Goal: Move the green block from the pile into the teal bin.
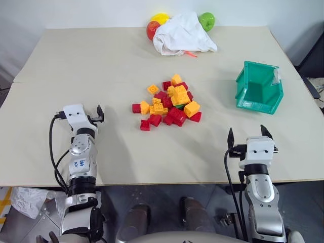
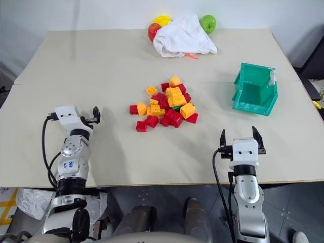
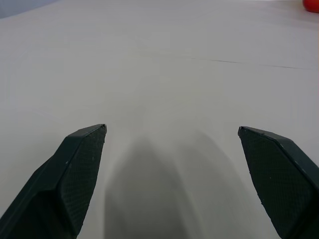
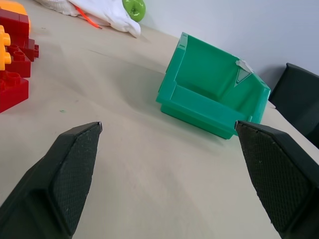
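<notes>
Beige table [image 1: 101, 66]: wide pale top with a thin seam running across it; everything sits on it.
Pile [image 1: 169, 104]: loose heap of red and yellow-orange studded bricks near the middle of the table, between the 2 arms and farther out.
Green block [image 1: 179, 107]: only a sliver of dark green shows, tucked low in the pile among red and yellow bricks, on the side nearer the robot.
Teal bin [image 1: 259, 87]: to the right of the pile and well apart from it, nothing inside, low front facing the robot, whitish tag at its far right corner.
Left gripper [image 3: 172, 137]: fingers spread wide over bare table, holding nothing, left of the pile.
Right gripper [image 4: 168, 127]: fingers spread wide, holding nothing, near the table's front edge, the bin ahead of it.
Far edge: white cloth [image 1: 183, 34] lying over toy fruit: red [image 1: 152, 29], yellow [image 1: 160, 18], light green [image 1: 206, 21].
</notes>
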Motion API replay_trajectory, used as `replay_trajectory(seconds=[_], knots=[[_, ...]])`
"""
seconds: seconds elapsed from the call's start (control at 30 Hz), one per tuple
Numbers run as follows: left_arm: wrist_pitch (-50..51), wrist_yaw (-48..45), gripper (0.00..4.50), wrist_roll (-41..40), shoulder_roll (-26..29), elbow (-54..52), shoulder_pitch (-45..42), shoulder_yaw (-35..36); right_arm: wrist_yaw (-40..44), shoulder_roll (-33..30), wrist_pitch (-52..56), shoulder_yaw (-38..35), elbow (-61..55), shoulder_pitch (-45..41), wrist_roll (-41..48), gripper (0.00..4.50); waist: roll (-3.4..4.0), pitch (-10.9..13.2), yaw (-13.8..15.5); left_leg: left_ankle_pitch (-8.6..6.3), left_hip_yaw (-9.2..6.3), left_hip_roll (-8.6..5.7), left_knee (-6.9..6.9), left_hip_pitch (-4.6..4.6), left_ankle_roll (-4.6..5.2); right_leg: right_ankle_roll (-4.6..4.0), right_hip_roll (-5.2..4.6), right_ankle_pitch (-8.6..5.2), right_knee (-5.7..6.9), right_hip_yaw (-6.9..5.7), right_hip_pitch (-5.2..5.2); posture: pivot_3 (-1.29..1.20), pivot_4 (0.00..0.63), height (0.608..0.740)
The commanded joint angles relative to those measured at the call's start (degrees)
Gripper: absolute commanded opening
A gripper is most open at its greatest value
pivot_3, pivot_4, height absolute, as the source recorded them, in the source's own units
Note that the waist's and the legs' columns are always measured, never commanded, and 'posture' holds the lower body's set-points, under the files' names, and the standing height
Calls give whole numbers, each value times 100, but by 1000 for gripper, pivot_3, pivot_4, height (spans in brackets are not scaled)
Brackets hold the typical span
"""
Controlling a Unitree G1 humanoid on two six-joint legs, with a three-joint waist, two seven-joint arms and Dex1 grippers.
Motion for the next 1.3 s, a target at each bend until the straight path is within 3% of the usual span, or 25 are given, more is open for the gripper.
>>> replay_trajectory(seconds=[0.03, 0.37, 0.57, 0.73, 0.87, 0.97, 1.2, 1.3], knots=[[58, -103, 4500, 63, 44, -199, 78, -119, 63, -31, -38, -11, -258, 29, 82, 4482, 0, 0, 2, 0, 0, 0, 0, 0, 0, 0, 0, 0, 0, 0, 0, 0, 150, 740], [160, -1104, 4500, -436, 212, -82, -211, -161, 711, -258, 574, 17, -639, -136, 531, 4482, 0, 1, 7, 0, 0, 0, 2, 0, 0, 0, 0, 0, 0, 0, 1, 0, 150, 740], [-305, -3400, 4500, -665, 918, 264, -488, -677, 1650, -975, 1539, 9, -1017, -578, 1203, 4482, 4, 3, -24, -1, 1, 0, 2, -1, 2, -1, 1, 0, -1, -2, 1, 0, 150, 740], [-871, -4933, 4500, -673, 1399, 1158, -1027, -935, 2508, -1677, 2549, 231, -1207, -1369, 1861, 4482, 12, 10, -92, -2, 2, 2, 3, -3, 3, -1, 1, 0, -4, -4, 0, 0, 150, 740], [-1054, -6252, 4500, -960, 1509, 1622, -1350, -971, 2739, -1889, 3614, 649, -1450, -2139, 2277, 3550, 13, 10, -90, -5, -1, 5, 2, -6, 8, -2, 0, -1, -8, -9, 0, 0, 150, 740], [-1200, -6778, 4500, -995, 1555, 1902, -1519, -982, 2636, -1849, 4344, 836, -1612, -2539, 2469, 2574, 13, 11, -84, -7, -3, 7, 4, -16, 13, -1, -1, 0, -10, -12, -6, 0, 150, 740], [-1401, -8402, 4500, -1334, 1568, 2425, -1888, -892, 2080, -1096, 5282, 1709, -990, -3921, 2330, 40, 13, 11, -102, -12, -1, 6, 10, -37, 18, 3, -3, 1, 3, -13, -26, 0, 150, 740], [-1442, -8711, 4500, -1392, 1569, 2534, -1945, -850, 1866, -812, 5257, 2048, -548, -4318, 2107, 40, 13, 10, -109, -12, -2, 6, 14, -55, 17, 2, -3, 1, 13, -13, -51, 0, 150, 740]])
